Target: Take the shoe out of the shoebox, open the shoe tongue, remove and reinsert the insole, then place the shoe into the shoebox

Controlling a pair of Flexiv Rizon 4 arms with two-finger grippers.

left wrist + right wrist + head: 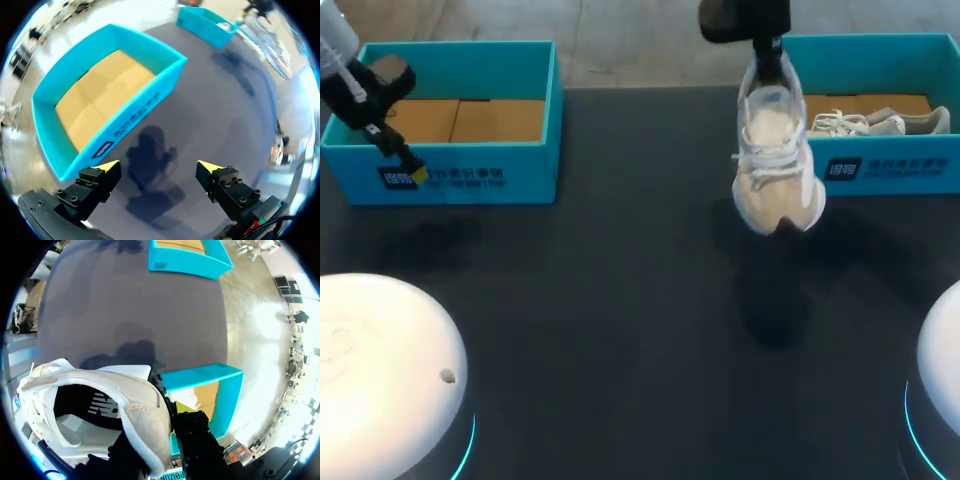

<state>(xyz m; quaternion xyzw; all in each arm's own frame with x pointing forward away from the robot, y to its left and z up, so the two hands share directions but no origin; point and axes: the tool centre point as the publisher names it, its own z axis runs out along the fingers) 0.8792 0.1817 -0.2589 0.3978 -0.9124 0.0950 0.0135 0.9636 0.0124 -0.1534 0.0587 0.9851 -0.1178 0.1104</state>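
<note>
Two white domed robot bases [380, 370] fill the lower corners of the head view, with the dark table [620, 320] stretching between and beyond them. Right of centre in that frame, a beige and white lace-up sneaker [775, 160] hangs toe-down in the air, clear of the table, with its shadow on the surface beneath. The right end effector [766, 55] comes in from the top of the frame and is clamped on the sneaker's heel. In the right wrist view, one dark finger [192, 427] presses the outside of the heel collar, while the other is hidden behind the shoe's padded rim.

At the upper left of the head view, the left end effector [159, 167] hovers just in front of a turquoise cardboard shoebox [460, 62], near its front wall. The left wrist view shows the yellow-tipped fingers [107, 166] spread wide apart over bare table, and the box's brown cardboard floor lies open to view just ahead of them.

Farthest back, at the upper right of the head view, stands a second turquoise shoebox [880, 50]. A second pale sneaker [880, 122] lies on its side inside it. The hanging sneaker overlaps this box's left front corner in the frame.
</note>
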